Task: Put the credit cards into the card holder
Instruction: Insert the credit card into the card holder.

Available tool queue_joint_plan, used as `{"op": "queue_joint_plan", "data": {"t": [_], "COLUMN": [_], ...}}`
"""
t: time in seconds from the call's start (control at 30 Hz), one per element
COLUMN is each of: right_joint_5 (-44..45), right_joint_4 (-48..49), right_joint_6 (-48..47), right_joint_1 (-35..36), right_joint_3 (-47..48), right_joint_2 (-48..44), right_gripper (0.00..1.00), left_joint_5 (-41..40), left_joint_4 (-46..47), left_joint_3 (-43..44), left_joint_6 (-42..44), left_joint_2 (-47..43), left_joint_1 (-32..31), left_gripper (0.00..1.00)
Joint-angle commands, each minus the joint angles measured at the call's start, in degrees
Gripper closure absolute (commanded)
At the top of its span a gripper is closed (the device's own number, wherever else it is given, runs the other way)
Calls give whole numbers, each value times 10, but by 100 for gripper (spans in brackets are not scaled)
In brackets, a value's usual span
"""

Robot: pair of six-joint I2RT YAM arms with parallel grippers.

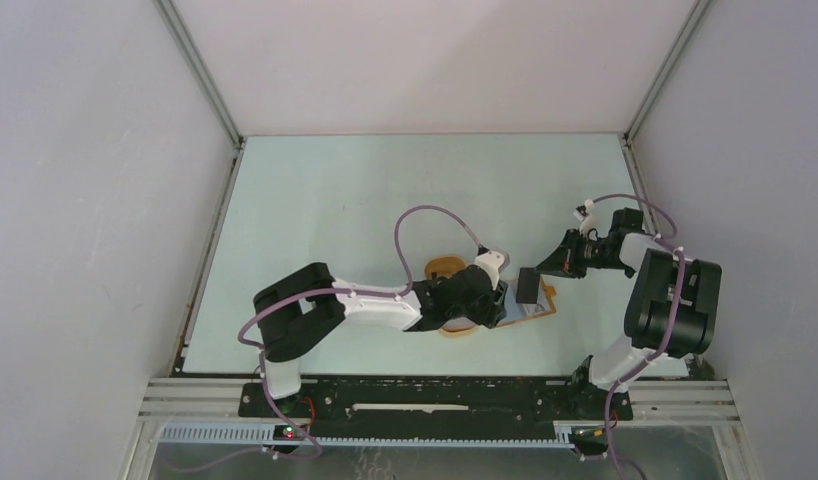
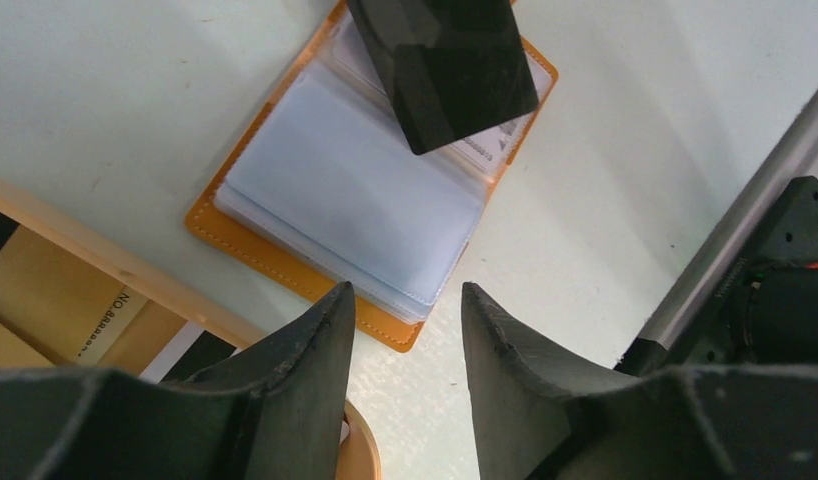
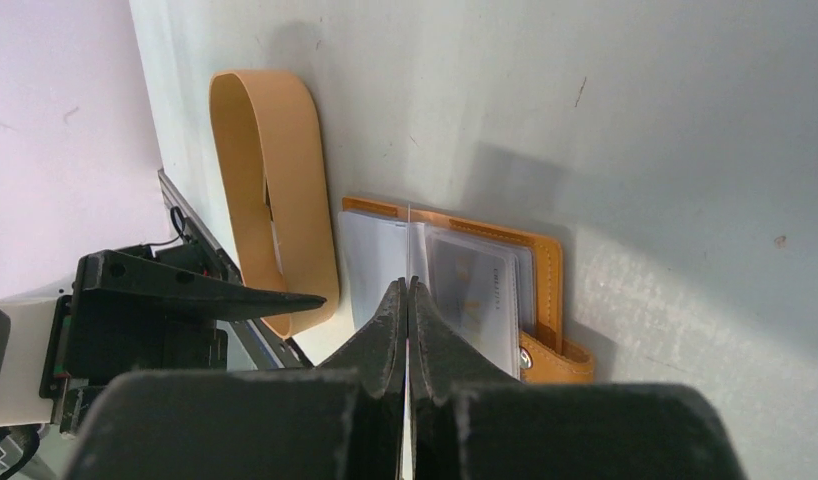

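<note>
Left gripper [image 2: 407, 300]: fingers parted about halfway, nothing between them.
Card holder [image 2: 345, 200]: lies open on the table [image 2: 135, 100], clear sleeves up, just beyond the left fingertips.
Right gripper [image 3: 409, 295]: pinched tight on a black credit card [image 2: 447, 70], held over the holder's far end.

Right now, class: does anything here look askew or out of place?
Yes: the dark card, pinched in the right pincer, hangs corner-first over the open card holder, skewed to its sleeves rather than square with them.
</note>
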Motion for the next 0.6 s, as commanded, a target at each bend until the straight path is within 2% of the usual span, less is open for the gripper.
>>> {"op": "queue_joint_plan", "data": {"t": [0.0, 0.4, 0.57], "right_joint_5": [-2, 10, -22], "right_joint_4": [-14, -13, -26], "right_joint_6": [-15, -14, -15], "right_joint_1": [7, 10, 20], "right_joint_3": [25, 25, 30], "right_joint_2": [8, 8, 32], "right_gripper": [100, 100, 100], "left_joint_5": [-54, -63, -25], "left_joint_4": [-76, -89, -69], "left_joint_3": [21, -16, -21], "left_joint_6": [8, 8, 9], "left_joint_2": [7, -39, -55], "left_joint_1": [7, 37, 38], "left_gripper": [50, 47, 45]}}
